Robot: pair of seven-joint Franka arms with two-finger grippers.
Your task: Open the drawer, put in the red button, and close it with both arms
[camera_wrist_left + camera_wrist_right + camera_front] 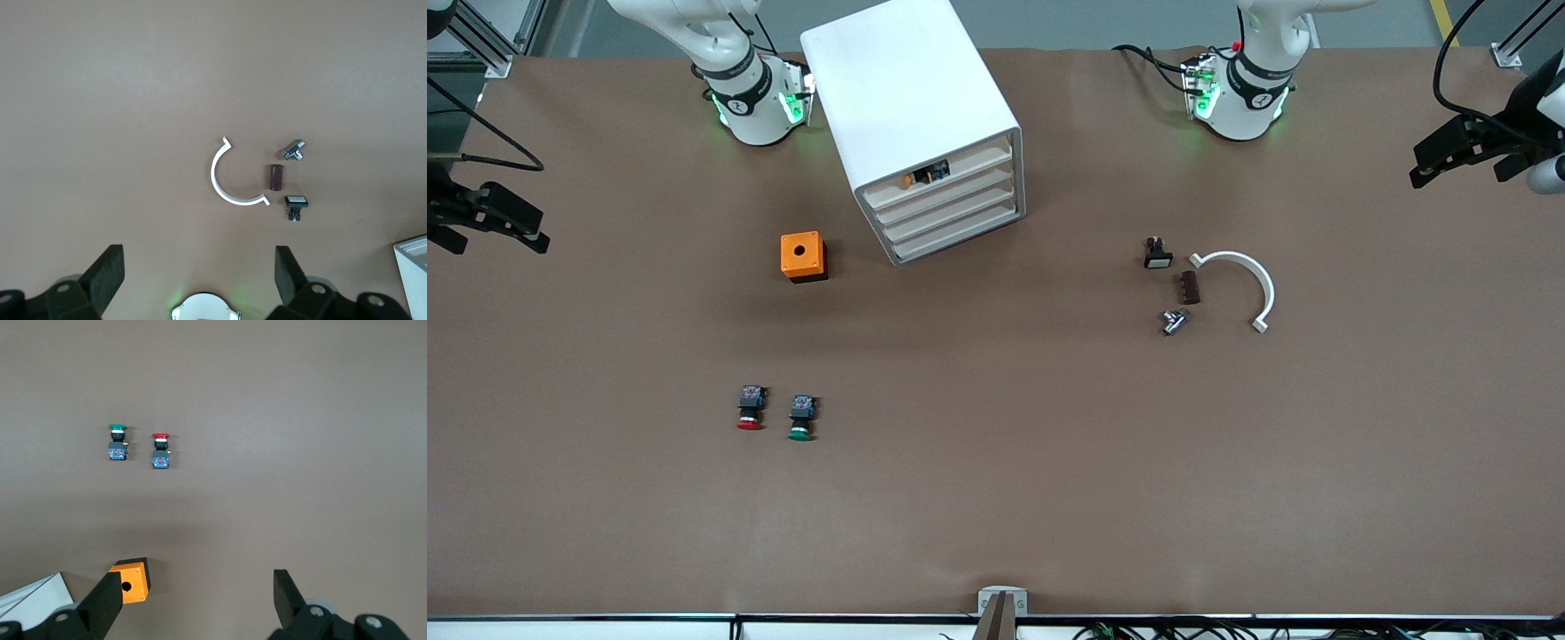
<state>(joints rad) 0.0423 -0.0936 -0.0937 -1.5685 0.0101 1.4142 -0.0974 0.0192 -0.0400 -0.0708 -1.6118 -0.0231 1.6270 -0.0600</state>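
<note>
The red button (750, 410) stands on the table beside the green-capped button (802, 418), toward the right arm's end; it also shows in the right wrist view (160, 449). The white cabinet (911, 98) holds four shut drawers (951, 212); the top one shows an orange-and-blue part (925, 173). My right gripper (520, 222) hangs high at its end of the table, open and empty (197, 587). My left gripper (1432, 160) hangs high at the other end, open and empty (198, 260).
An orange box with a hole (803, 256) sits beside the cabinet. Toward the left arm's end lie a white arc piece (1240, 284), a black switch (1157, 253), a brown block (1189, 287) and a metal part (1172, 321).
</note>
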